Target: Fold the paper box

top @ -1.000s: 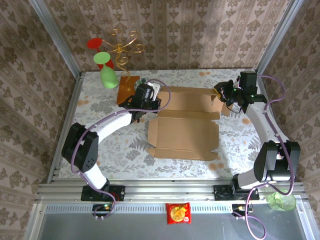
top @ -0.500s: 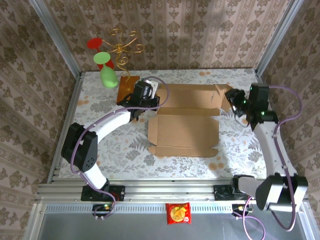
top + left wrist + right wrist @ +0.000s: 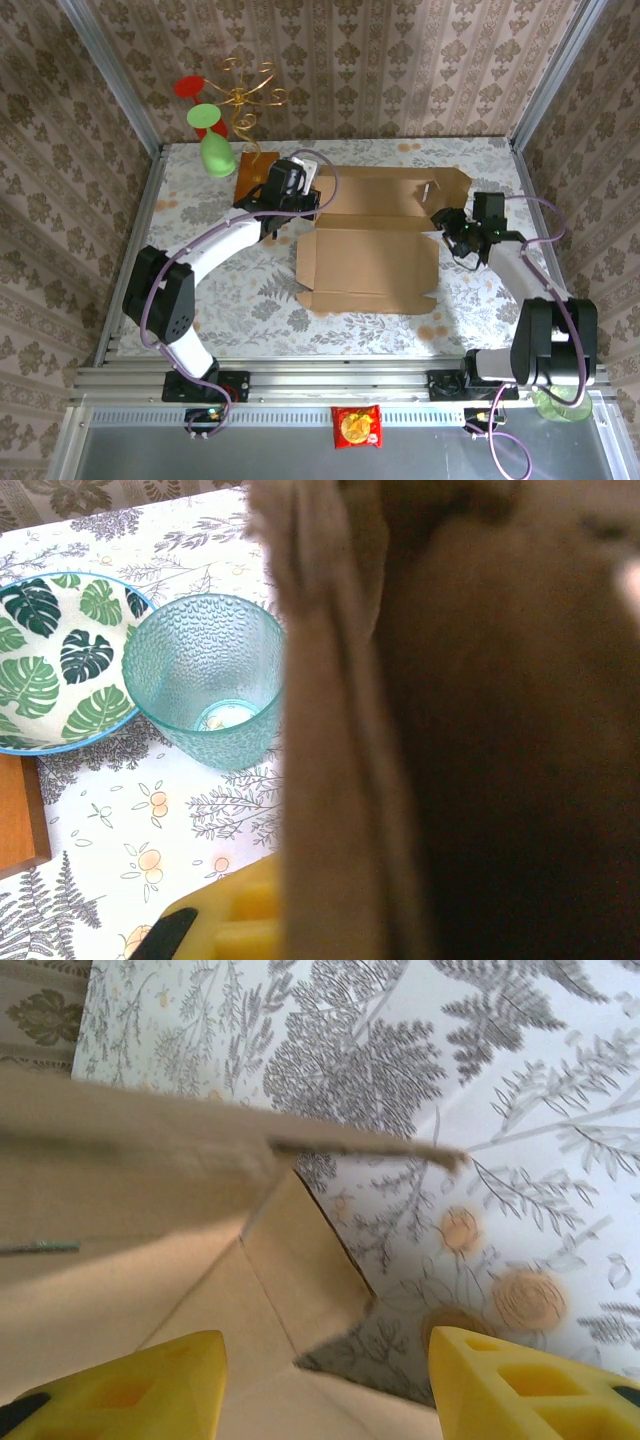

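1. Since a second earlier, the right gripper (image 3: 445, 222) had left the rear right flap, swung outward and come back lower. It now sat at the end of the paper box (image 3: 368, 268) farthest from the wooden board (image 3: 250, 175). That flap had spread outward, so the rear panel reached further from the board.
2. The left gripper (image 3: 305, 203) had barely shifted and stayed just right of the board.
3. There was one paper box, two grippers, and one board with one gold wire stand (image 3: 245, 92) rising from it. The left wrist view also showed one leaf-patterned bowl (image 3: 60, 660) and one blue-green glass cup (image 3: 205, 695), both near the board. The cup was just beside the bowl, and whether they touched could not be told.
4. The box lay on the table (image 3: 200, 270) directly right of the board, with its rear left corner just beside it.
5. The box's long axis ran left to right, straight away from the board. Its open inside faced up, with the flat base toward the arms and the rear panel beyond a long crease, level with the board. How steeply that panel stood could not be told.
6. The left gripper's fingers were closed, pinching the box's cardboard wall. One yellow finger (image 3: 245, 925) showed against the cardboard, and the other was hidden behind it.
7. The right gripper's fingers (image 3: 150, 1385) stood well apart and held nothing, with a corner of the box in the gap between them.
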Tool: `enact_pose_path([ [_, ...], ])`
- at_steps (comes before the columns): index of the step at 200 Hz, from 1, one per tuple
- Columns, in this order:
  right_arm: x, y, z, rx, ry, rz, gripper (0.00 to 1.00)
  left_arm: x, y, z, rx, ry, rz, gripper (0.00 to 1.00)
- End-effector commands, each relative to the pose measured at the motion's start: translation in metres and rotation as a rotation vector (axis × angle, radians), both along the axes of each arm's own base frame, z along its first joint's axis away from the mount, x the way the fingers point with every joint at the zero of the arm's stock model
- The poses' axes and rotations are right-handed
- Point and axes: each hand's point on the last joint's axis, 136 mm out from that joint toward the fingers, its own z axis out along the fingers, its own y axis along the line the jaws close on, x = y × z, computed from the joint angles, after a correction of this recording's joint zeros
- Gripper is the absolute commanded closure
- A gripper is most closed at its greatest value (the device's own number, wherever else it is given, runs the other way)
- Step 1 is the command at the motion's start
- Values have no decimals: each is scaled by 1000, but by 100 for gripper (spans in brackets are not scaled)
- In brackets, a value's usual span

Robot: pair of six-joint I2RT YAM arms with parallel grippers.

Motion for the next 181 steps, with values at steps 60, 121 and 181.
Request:
enact_pose_path([
  [60, 36, 8, 16, 28, -104, 69, 53, 8, -7, 20, -51, -9, -3, 100],
  [121, 39, 17, 37, 55, -140, 83, 60, 11, -10, 19, -60, 2, -3, 100],
  [181, 42, 35, 30, 33, -126, 132, 70, 11, -12, 20, -70, 10, -1, 100],
])
